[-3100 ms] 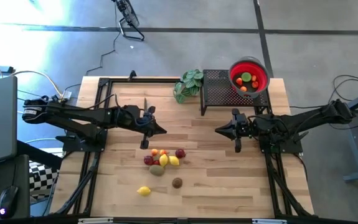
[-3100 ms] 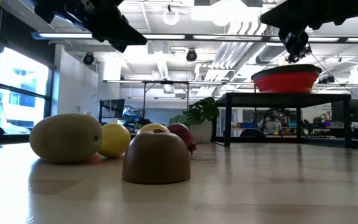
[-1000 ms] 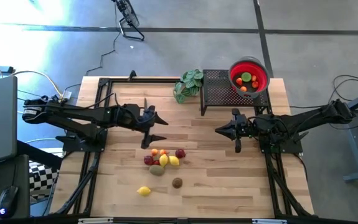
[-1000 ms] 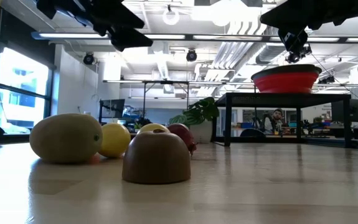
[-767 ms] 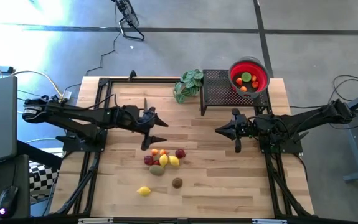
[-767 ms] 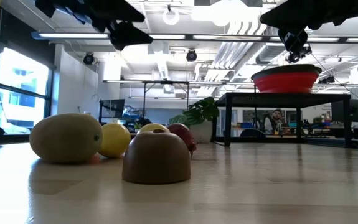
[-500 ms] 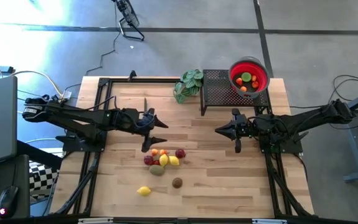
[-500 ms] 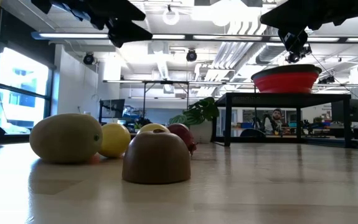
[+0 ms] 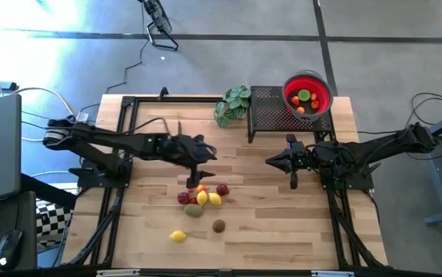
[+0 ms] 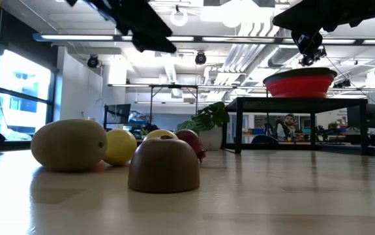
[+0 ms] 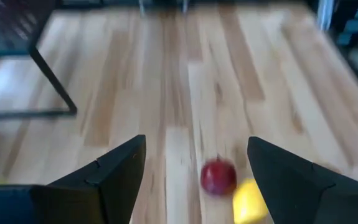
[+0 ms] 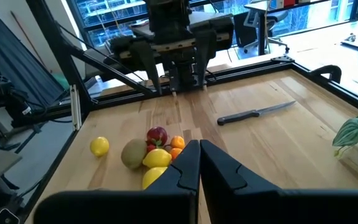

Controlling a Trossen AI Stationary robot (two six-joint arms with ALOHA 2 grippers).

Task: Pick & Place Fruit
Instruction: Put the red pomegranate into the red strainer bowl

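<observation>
**Fruit pile still to be cleared, left arm reaching in**

Fingers of the left gripper (image 9: 198, 171) stand apart with nothing between them, hanging above the far edge of the fruit cluster (image 9: 202, 195) in the middle of the table (image 9: 282, 223). Its wrist view shows a red fruit (image 11: 218, 177) and a yellow fruit (image 11: 249, 201) just ahead, between the open fingers but not touched. Beyond the cluster, a lemon (image 9: 177, 236) and a brown fruit (image 9: 218, 225) lie apart, nearer the front edge. The right gripper (image 9: 271, 161) waits with fingers pressed together, empty, over the table's right half.

A few fruits already sit in the red bowl (image 9: 307, 95) on the black stand (image 9: 270, 111) at the far right corner. By my count, more fruit remains on the table than in the bowl, so most of the work is left.
</observation>
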